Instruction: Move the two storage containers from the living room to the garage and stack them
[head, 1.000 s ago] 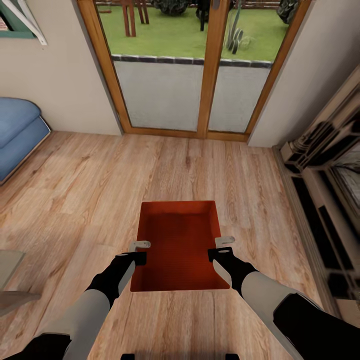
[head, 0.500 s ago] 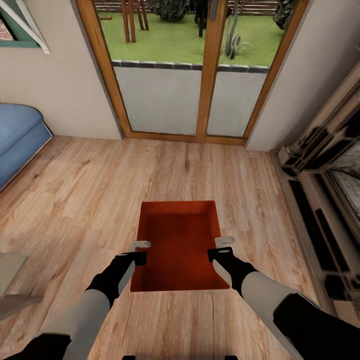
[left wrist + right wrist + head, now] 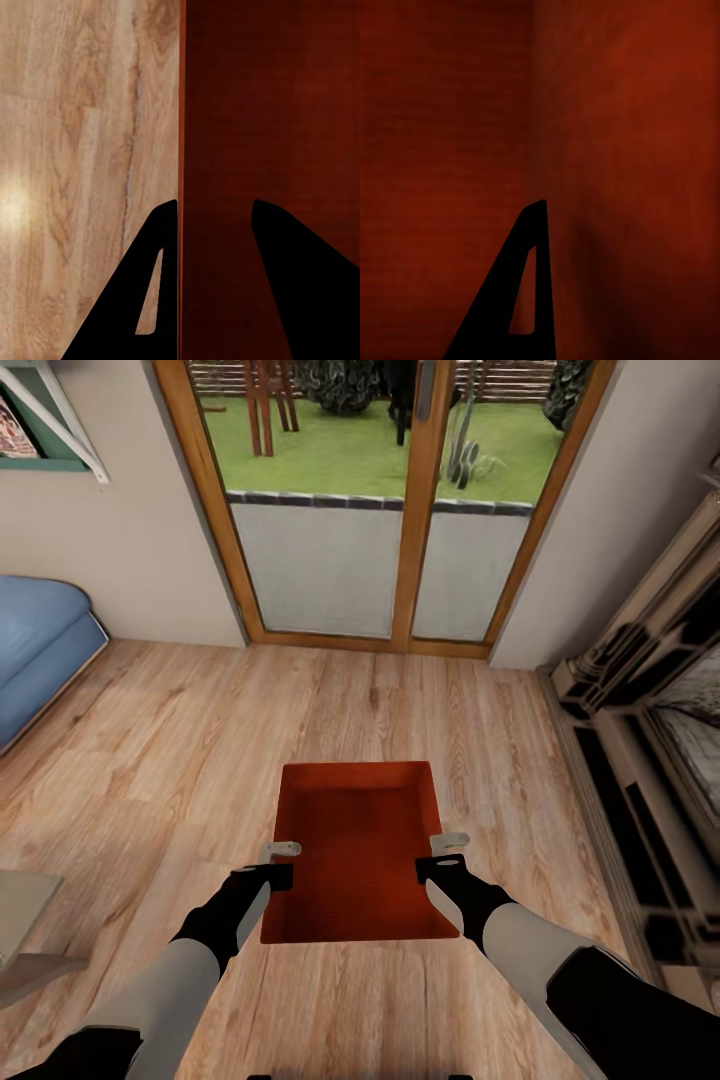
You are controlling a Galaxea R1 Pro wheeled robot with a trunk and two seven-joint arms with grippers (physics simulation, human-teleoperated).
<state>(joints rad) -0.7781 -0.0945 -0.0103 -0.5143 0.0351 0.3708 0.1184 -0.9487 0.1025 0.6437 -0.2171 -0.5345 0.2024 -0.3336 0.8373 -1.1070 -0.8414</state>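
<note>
In the living room, one orange-red storage container (image 3: pixel 355 830) hangs above the light wood planks, carried between my two arms. My left gripper (image 3: pixel 281 863) is shut on its left wall. In the left wrist view, one black finger (image 3: pixel 142 300) is outside the container wall (image 3: pixel 181 112) and the other is inside. My right gripper (image 3: pixel 440 856) is shut on the right wall. In the right wrist view, a single finger (image 3: pixel 521 300) shows against the red inside of the container (image 3: pixel 450 112). The bin is empty. The garage is out of view.
A wood-framed glass door (image 3: pixel 400 510) to a lawn stands straight ahead. A blue sofa (image 3: pixel 40 650) lies at the left, and a fireplace (image 3: pixel 650 750) runs along the right wall. A grey furniture corner (image 3: pixel 25 930) sits near left.
The whole picture has shifted a little, with door sill and sofa slightly lower: the camera has moved. The container stays in the same place between my grippers.
</note>
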